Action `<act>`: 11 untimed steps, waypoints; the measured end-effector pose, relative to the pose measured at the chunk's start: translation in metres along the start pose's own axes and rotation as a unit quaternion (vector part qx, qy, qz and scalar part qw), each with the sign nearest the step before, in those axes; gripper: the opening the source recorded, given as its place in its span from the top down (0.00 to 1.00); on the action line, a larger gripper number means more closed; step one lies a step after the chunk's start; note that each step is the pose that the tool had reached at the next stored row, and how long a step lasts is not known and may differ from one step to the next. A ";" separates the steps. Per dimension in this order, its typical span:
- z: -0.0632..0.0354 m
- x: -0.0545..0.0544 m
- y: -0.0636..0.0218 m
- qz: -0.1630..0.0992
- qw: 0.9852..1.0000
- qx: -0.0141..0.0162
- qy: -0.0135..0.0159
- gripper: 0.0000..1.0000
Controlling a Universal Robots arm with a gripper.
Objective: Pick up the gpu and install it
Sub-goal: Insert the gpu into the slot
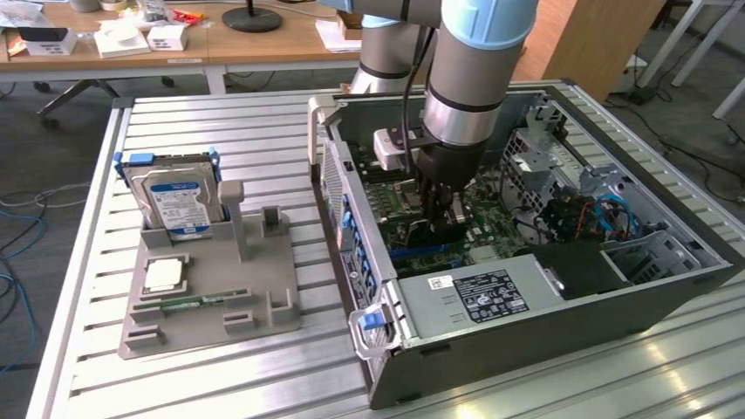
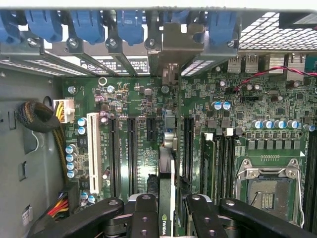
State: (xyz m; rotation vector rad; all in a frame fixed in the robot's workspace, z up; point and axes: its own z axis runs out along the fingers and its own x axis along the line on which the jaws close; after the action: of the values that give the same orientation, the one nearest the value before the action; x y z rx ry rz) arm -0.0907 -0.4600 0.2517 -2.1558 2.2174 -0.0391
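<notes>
GPU held over the board, inside the case

Exterior view: the hand [image 1: 439, 220] is down inside the open grey metal computer case [image 1: 582, 288], which lies along the slatted metal worktop's [image 1: 209, 122] edge on the exterior view's right, above the green motherboard [image 1: 390, 196]. Wrist view: hand's pinching the thin flat black gpu card [image 2: 166, 168] edge-on, upright among the black expansion slots [image 2: 131, 148].

A slatted metal desk [image 1: 233, 113] stands on a grey floor [image 1: 47, 148]. Behind it, a wooden table [image 1: 268, 44] carries white boxes [image 1: 122, 39] and a round black base [image 1: 253, 17]. Blue cables [image 1: 23, 214] trail at the exterior view's left, and a wooden panel [image 1: 594, 39] stands at its right.
</notes>
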 end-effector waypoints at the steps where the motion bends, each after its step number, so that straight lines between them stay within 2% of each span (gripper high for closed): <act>1: 0.0001 0.000 0.0000 0.000 1.000 0.000 0.000 0.74; 11: 0.0013 0.000 0.0006 0.000 1.000 0.000 0.000 0.74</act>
State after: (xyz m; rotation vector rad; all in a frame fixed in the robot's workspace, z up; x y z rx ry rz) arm -0.0912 -0.4600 0.2504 -2.1557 2.2173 -0.0390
